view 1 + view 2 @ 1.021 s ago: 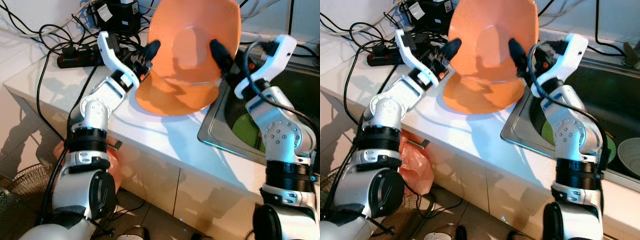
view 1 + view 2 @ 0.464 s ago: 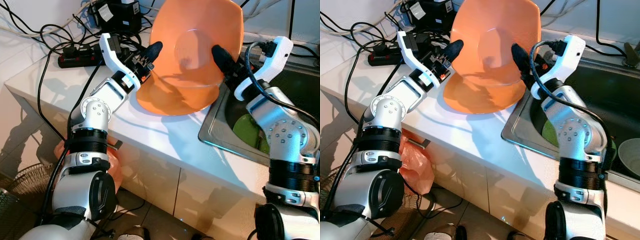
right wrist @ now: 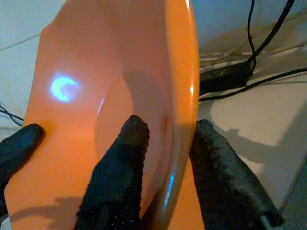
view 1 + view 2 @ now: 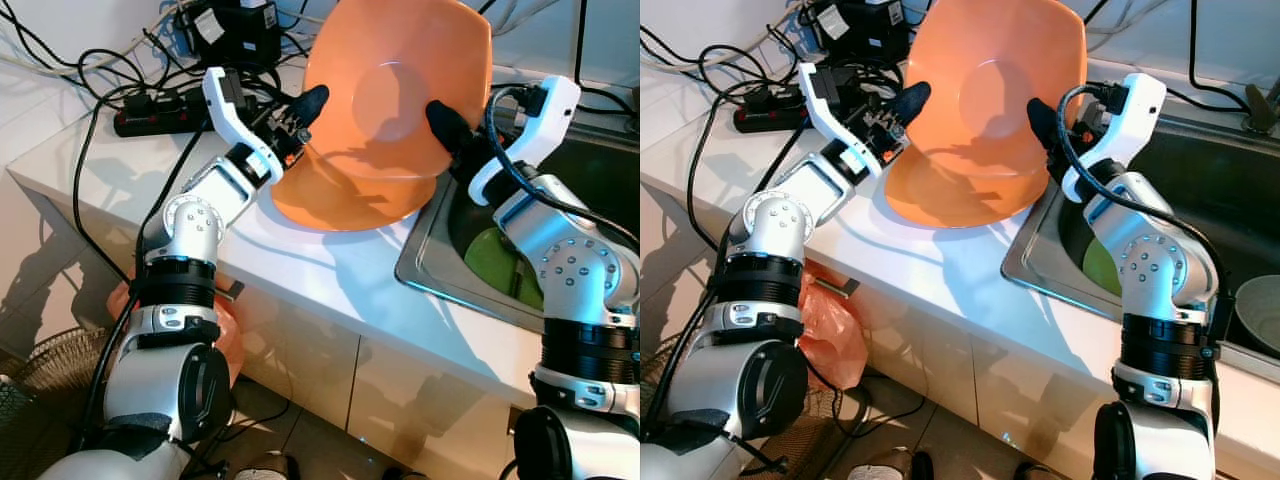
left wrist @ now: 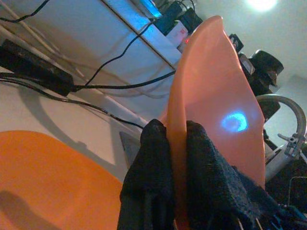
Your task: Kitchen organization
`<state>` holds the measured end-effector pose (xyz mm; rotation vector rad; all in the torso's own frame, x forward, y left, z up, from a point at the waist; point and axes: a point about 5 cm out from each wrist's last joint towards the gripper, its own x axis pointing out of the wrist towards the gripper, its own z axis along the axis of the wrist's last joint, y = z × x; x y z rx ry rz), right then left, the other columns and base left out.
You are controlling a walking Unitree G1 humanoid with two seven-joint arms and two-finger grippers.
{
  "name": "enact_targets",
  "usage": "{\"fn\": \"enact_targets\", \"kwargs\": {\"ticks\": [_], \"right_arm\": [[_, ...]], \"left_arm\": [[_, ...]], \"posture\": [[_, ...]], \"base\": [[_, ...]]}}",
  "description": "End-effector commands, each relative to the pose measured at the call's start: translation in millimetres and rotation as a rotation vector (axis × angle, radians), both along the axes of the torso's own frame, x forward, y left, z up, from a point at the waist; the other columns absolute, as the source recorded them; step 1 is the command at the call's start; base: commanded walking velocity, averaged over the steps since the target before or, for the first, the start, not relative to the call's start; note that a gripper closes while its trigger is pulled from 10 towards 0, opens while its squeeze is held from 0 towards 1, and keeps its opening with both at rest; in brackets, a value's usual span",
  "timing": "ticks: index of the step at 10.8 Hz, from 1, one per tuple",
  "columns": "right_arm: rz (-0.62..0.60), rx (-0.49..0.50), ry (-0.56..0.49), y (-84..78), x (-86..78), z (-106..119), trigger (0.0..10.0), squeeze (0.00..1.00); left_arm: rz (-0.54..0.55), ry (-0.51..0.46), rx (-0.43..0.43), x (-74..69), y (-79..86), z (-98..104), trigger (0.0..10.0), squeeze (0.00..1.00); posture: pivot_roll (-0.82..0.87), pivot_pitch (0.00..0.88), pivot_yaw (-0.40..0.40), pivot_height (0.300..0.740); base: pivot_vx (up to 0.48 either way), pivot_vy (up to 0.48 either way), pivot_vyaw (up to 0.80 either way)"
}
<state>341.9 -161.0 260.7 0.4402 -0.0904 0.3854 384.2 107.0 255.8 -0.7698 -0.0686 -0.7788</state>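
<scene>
An orange square plate [image 4: 395,90] is held upright on edge above the white counter [image 4: 330,270], its hollow side facing me. My left gripper [image 4: 312,100] is shut on its left rim, and the left wrist view shows the black fingers [image 5: 148,167] pinching that edge. My right gripper [image 4: 440,118] is shut on the right rim, one finger [image 3: 124,158] on the inner face and one behind. A second orange plate [image 4: 340,208] lies flat on the counter just below the raised one.
A steel sink [image 4: 430,275] opens at the right, with a green plate [image 4: 495,255] and a white bowl [image 4: 1260,305] inside. A black power strip [image 4: 150,112], tangled cables and a black box [image 4: 235,25] crowd the counter's back left. An orange bag [image 4: 830,335] hangs below the counter.
The raised plate has drifted a little to the right with both grippers still on it. The right gripper's fingertip sits slightly lower on the rim than before.
</scene>
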Motion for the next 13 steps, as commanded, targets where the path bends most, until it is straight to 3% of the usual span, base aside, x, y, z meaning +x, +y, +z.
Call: {"fn": "enact_targets", "kwargs": {"ticks": [1, 2, 3, 4, 6, 9, 12, 13], "right_arm": [[-0.003, -0.004, -0.004, -1.2, -1.9, 4.4, 0.0, 0.0], [-0.009, -0.005, 0.002, -2.0, -2.0, 3.7, 0.0, 0.0], [-0.017, -0.007, 0.008, -3.1, -2.0, 3.1, 0.0, 0.0], [-0.023, -0.005, 0.013, -3.6, -1.5, 2.5, 0.0, 0.0], [-0.048, 0.009, 0.029, -5.1, 0.0, 0.3, 0.0, 0.0], [-0.115, 0.03, 0.063, -12.5, 3.8, -5.2, 0.0, 0.0], [-0.324, 0.011, 0.109, -40.4, 11.2, -16.1, 0.0, 0.0], [-0.456, -0.015, 0.137, -58.4, 13.8, -24.0, 0.0, 0.0]], "left_arm": [[-0.002, -0.071, 0.023, -3.6, 1.9, 8.7, 3.1, 0.0], [-0.009, -0.08, 0.048, -4.9, -0.5, 7.5, 7.6, 0.0], [-0.024, -0.084, 0.076, -6.8, -4.0, 5.8, 10.0, 0.16], [-0.071, -0.098, 0.134, -10.9, -10.2, 2.3, 10.0, 1.0], [-0.143, -0.127, 0.192, -19.1, -20.4, -1.5, 10.0, 1.0], [-0.155, -0.127, 0.215, -21.9, -21.7, -4.7, 10.0, 1.0], [-0.302, -0.116, 0.281, -41.4, -27.5, -15.2, 10.0, 1.0], [-0.358, -0.106, 0.301, -49.3, -30.5, -21.7, 10.0, 1.0]], "posture": [[0.07, 0.075, 0.065, 0.74], [0.07, 0.073, 0.065, 0.74], [0.07, 0.072, 0.066, 0.74], [0.07, 0.071, 0.063, 0.74], [0.07, 0.069, 0.062, 0.74], [0.07, 0.068, 0.062, 0.74], [0.08, 0.072, 0.058, 0.74], [0.08, 0.072, 0.055, 0.74]], "base": [[0.0, 0.0, 0.0], [0.0, 0.0, 0.0], [0.0, 0.0, 0.0], [0.0, 0.0, 0.0], [0.0, 0.0, 0.0], [0.0, 0.0, 0.0], [0.0, 0.0, 0.0], [0.0, 0.0, 0.0]]}}
